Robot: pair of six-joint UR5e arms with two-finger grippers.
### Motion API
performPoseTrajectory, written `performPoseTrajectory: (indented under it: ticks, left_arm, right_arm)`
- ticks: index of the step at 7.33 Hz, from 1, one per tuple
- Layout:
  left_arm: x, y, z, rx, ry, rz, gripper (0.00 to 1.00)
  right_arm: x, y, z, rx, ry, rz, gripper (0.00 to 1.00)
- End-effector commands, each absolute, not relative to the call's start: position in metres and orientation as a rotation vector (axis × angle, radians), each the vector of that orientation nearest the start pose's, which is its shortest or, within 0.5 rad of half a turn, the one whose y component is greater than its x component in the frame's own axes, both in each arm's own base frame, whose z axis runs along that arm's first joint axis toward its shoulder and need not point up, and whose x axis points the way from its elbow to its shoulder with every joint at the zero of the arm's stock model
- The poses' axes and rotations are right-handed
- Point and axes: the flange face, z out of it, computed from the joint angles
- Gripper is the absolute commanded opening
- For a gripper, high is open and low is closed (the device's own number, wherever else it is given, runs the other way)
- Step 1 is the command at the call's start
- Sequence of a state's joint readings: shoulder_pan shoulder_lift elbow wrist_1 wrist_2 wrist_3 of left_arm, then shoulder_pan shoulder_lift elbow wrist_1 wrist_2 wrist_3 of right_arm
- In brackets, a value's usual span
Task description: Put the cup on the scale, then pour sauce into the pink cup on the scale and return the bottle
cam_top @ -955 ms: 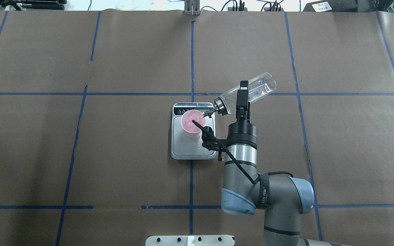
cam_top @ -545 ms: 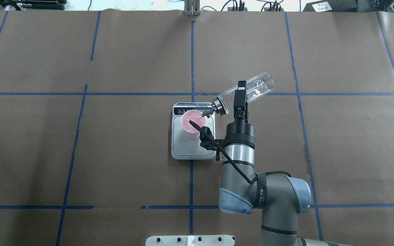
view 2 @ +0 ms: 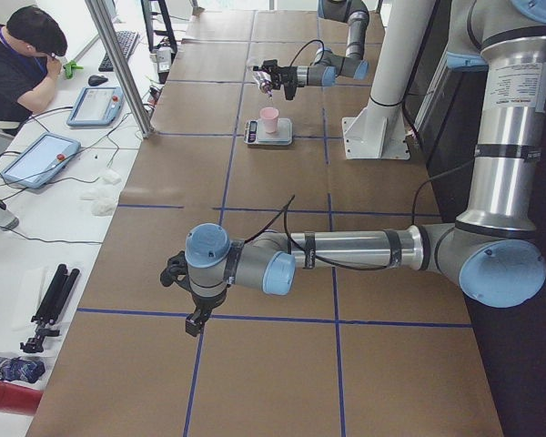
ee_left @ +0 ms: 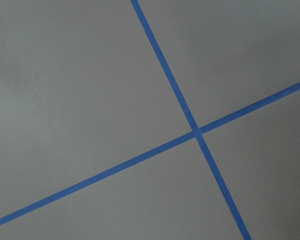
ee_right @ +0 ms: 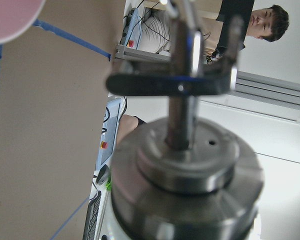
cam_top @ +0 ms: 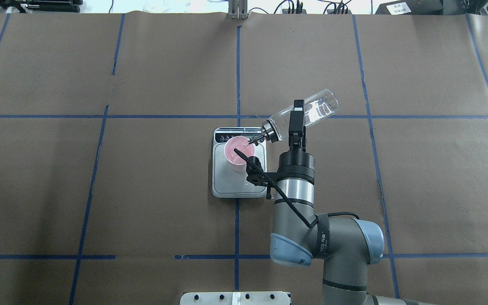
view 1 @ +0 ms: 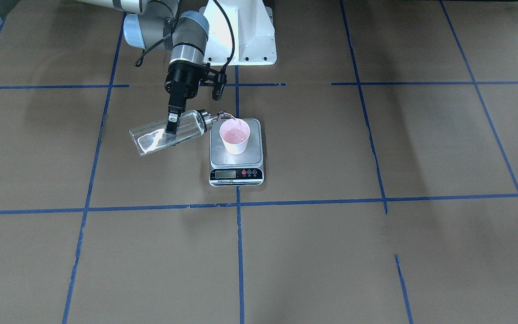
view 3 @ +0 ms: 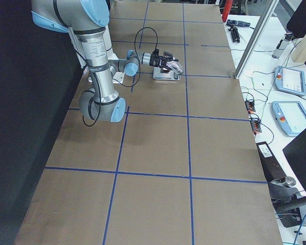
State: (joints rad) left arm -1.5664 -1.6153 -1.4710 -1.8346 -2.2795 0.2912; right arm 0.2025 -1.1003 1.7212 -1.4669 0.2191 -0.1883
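Observation:
The pink cup (cam_top: 235, 157) (view 1: 235, 137) stands on the far half of the silver scale (cam_top: 237, 184) (view 1: 236, 174), which lies at the table's middle. My right gripper (cam_top: 297, 116) (view 1: 171, 128) is shut on the clear glass bottle (cam_top: 318, 109) (view 1: 151, 139), gripping its middle. The bottle lies tilted, with its silver collar (ee_right: 185, 170) and spout over the cup's rim. Clear sauce (view 1: 150, 141) sits in the bottle's body, and a thin stream (view 1: 225, 118) runs from the spout into the cup. My left gripper (view 2: 193, 319) hangs low over bare table far from the scale; I cannot tell its state.
Brown paper with blue tape lines (ee_left: 195, 131) covers the table. The white robot base (view 1: 241, 31) stands behind the scale. A person (view 2: 23, 55) sits at a side desk with tablets (view 2: 96, 105) beyond the table's far edge.
My right arm has shifted slightly to the left with the bottle in it. The spout stays over the cup's rim. Cup and scale have not moved.

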Motion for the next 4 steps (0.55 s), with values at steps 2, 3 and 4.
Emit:
performPoseTrajectory:
  ticks: [2,3,4]
  left_arm:
    - [-0.0661,-0.5248,0.6613,0.301,0.674,0.356,1.0]
    - [-0.0661,-0.5248,0.6613,0.301,0.674,0.354,1.0]
    - [-0.0661,-0.5248,0.6613,0.301,0.674,0.354,1.0]
  right_arm:
    - [-0.5421,-0.3465,0.264,1.252,0.736,-0.789,0.0]
    - [-0.5416,-0.3473,0.2641,1.251,0.735,-0.788,0.0]
    - [-0.5416,-0.3474,0.2641,1.251,0.734,-0.787,0.0]
